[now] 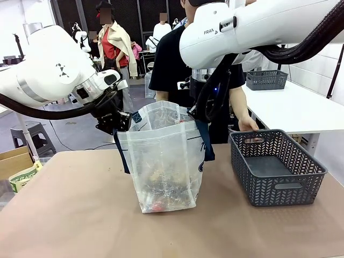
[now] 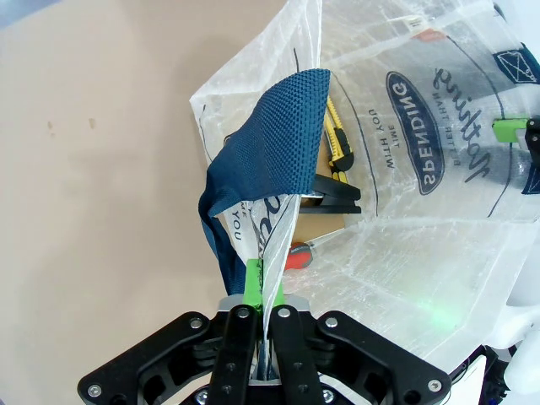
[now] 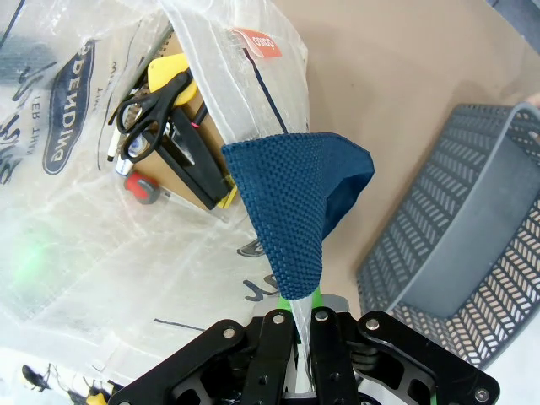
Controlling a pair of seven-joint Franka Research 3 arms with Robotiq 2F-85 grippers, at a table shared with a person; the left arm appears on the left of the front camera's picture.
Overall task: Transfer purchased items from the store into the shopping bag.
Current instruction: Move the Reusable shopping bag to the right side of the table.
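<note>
On the brown table (image 1: 64,215) in a busy room, the shopping bag (image 1: 161,161) stands upright in the middle, its long side going up and down and its open mouth facing the ceiling. The left gripper (image 1: 114,122) is pinched tight on the bag's top edge at one side, and the right gripper (image 1: 200,115) is pinched tight on the other side, each by a blue handle (image 3: 295,202). The purchased items (image 1: 161,201) lie at the bottom, and a grey basket (image 1: 277,166) sits near the bag.
</note>
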